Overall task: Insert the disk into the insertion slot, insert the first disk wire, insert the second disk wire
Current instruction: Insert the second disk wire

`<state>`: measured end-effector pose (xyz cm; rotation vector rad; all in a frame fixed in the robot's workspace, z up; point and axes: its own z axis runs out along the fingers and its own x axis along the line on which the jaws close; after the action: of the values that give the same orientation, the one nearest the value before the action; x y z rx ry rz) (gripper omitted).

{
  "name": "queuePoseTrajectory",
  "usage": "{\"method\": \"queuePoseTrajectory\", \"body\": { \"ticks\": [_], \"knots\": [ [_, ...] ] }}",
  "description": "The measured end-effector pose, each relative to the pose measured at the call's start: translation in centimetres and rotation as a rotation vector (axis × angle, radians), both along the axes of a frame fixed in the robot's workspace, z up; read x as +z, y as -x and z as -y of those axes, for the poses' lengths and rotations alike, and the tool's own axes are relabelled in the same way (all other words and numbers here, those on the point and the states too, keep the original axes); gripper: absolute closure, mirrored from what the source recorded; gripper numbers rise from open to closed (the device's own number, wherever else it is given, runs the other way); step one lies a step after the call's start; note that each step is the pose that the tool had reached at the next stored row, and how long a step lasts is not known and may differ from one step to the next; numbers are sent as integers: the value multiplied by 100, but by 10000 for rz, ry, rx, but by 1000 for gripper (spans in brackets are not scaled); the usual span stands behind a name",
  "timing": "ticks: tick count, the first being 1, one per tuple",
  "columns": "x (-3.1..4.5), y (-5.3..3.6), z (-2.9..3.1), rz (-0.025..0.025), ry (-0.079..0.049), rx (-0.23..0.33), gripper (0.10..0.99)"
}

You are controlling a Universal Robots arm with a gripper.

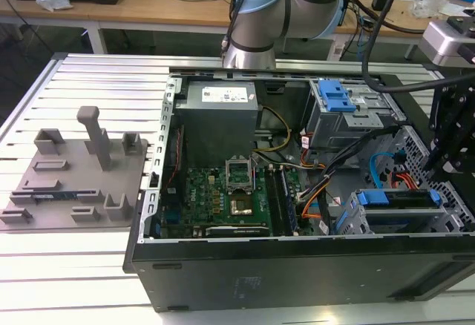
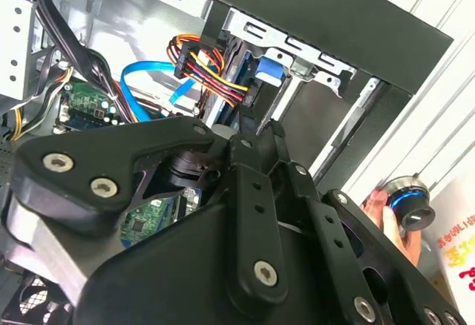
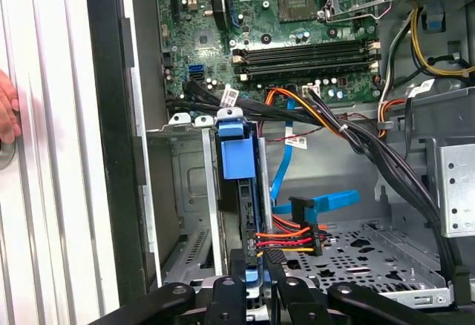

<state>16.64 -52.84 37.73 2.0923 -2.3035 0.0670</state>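
Note:
The disk, framed in blue, sits inside the insertion slot, a grey cage at the case's front corner on the exterior view's right. In the first wrist view the disk stands edge-on in that cage. A bundle of red, yellow and black wires runs to its near end. A flat blue wire ends in a black plug beside that bundle. My gripper hangs just above the disk's wired end, part open, with nothing visible between its fingertips. It also appears in the exterior view.
The open case holds a motherboard, a grey power supply and a taller cage with a blue latch. Black cable bundles cross beside the cage. A grey fixture plate lies outside the case. A person's hand rests nearby.

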Motion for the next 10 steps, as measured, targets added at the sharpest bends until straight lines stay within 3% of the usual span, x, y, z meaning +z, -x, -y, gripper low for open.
{"method": "queuePoseTrajectory", "body": {
  "ticks": [8, 9, 10],
  "knots": [
    [0, 0, -2, 0, 20, 0, 843],
    [-1, 0, -61, 0, 89, 0, 843],
    [0, -1, -156, -37, 278, 1, 843]
  ]
}}
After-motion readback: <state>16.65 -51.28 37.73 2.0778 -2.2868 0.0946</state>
